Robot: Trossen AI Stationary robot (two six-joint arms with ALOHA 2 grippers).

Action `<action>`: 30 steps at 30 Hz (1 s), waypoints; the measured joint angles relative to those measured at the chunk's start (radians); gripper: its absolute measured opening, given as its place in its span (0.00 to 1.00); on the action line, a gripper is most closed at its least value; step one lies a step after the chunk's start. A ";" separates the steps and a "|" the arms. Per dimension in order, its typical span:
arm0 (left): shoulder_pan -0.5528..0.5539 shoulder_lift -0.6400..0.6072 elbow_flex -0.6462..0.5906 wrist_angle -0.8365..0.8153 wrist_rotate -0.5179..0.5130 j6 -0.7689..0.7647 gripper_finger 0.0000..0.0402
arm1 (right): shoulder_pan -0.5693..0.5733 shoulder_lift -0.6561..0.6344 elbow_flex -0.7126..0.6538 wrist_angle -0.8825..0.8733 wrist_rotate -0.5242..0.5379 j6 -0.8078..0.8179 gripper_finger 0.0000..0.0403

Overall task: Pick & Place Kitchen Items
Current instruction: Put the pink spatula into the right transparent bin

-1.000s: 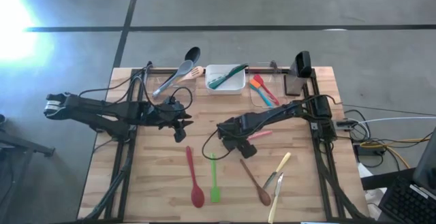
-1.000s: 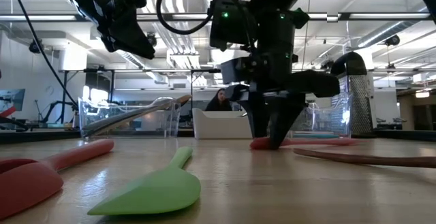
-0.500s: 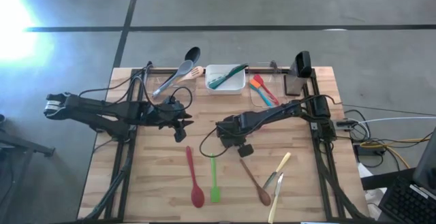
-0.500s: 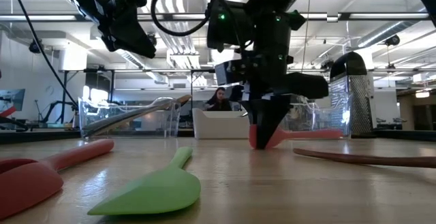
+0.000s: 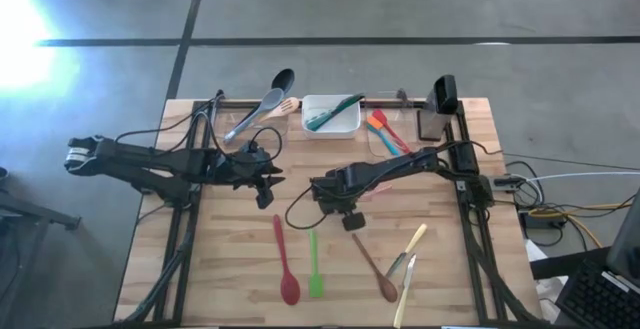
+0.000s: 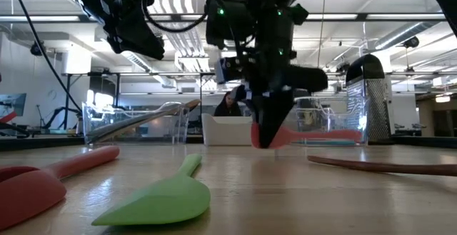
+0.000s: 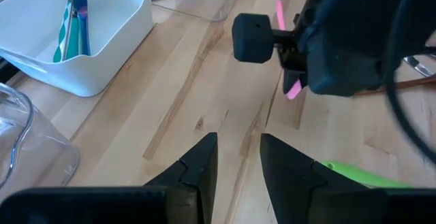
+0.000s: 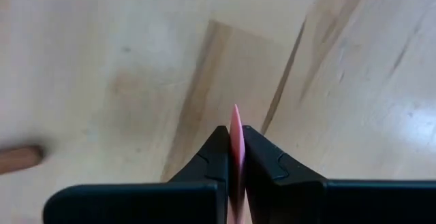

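- Low view, nearest: green spatula (image 6: 158, 198) lies flat, its blade in full view, handle running away toward 12 o'clock.
- Beyond it, right gripper (image 6: 265, 141) clenches the pink spatula (image 6: 314, 135) above the table centre, handle level toward 3 o'clock; the grasped end is hidden.
- Left gripper (image 7: 237, 157) hovers with fingers parted, empty.

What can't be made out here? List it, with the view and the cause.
- Pink spatula: in the high view the right gripper covers nearly all of it; the right wrist view shows only an edge between the fingers.
- White tub contents: high view, too small to count.
- Person: low view, partly hidden behind the tub.
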 joint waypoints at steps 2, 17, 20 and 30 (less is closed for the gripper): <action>0.000 0.000 0.000 0.000 0.000 0.000 0.28 | -0.001 -0.005 0.023 -0.028 -0.021 0.019 0.03; 0.000 0.000 0.000 0.003 0.000 0.006 0.28 | -0.113 -0.136 0.227 -0.302 -0.050 0.078 0.03; 0.000 0.000 -0.002 0.007 0.000 0.006 0.28 | -0.181 -0.194 0.240 -0.320 -0.044 0.131 0.03; 0.000 0.000 -0.017 0.075 -0.023 0.049 0.28 | -0.462 -0.348 0.282 -0.316 0.040 0.280 0.03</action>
